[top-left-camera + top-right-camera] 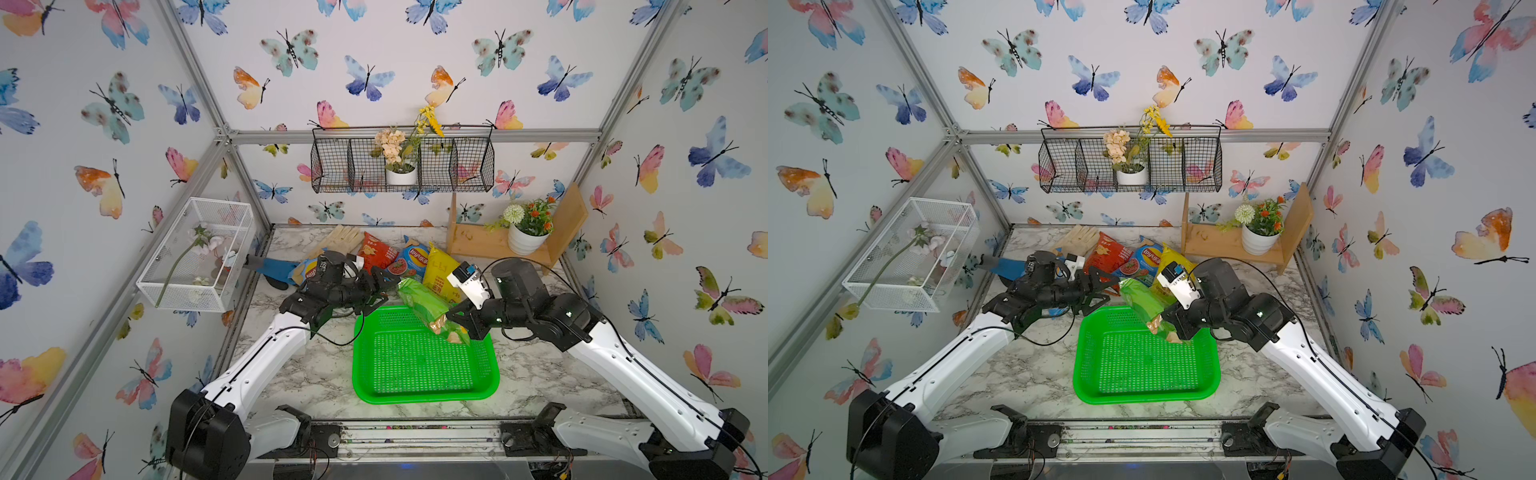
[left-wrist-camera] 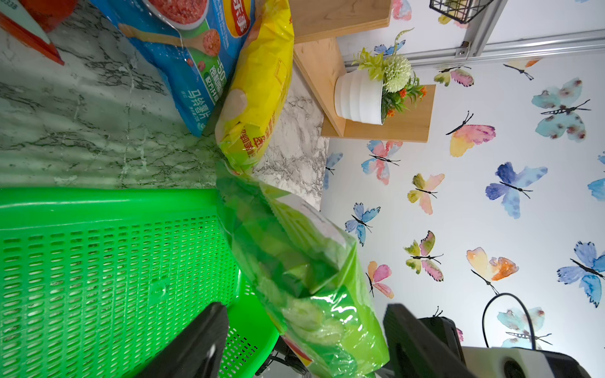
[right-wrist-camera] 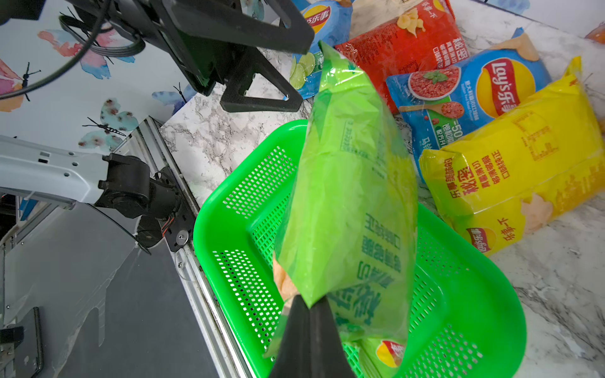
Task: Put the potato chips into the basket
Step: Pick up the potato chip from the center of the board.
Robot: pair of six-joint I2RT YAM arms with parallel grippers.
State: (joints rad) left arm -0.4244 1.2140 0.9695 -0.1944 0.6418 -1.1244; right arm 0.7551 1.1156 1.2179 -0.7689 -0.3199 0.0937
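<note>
Right gripper [image 3: 309,304] pinches green chip bag [image 3: 347,196] over basket [image 3: 200,229].

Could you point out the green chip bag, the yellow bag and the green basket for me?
green bag [image 3: 353,196]: right wrist view, middle of its broad side.
yellow bag [image 3: 523,170]: right wrist view, middle of its printed face.
basket [image 1: 415,365]: in a top view, bare perforated floor.

A green chip bag [image 1: 419,301] hangs tilted over the green basket's [image 1: 358,365] far right corner. Beyond lie a red bag [image 1: 376,251], two blue bags [image 1: 413,262] [image 1: 305,270] and a yellow bag [image 1: 438,272].
</note>
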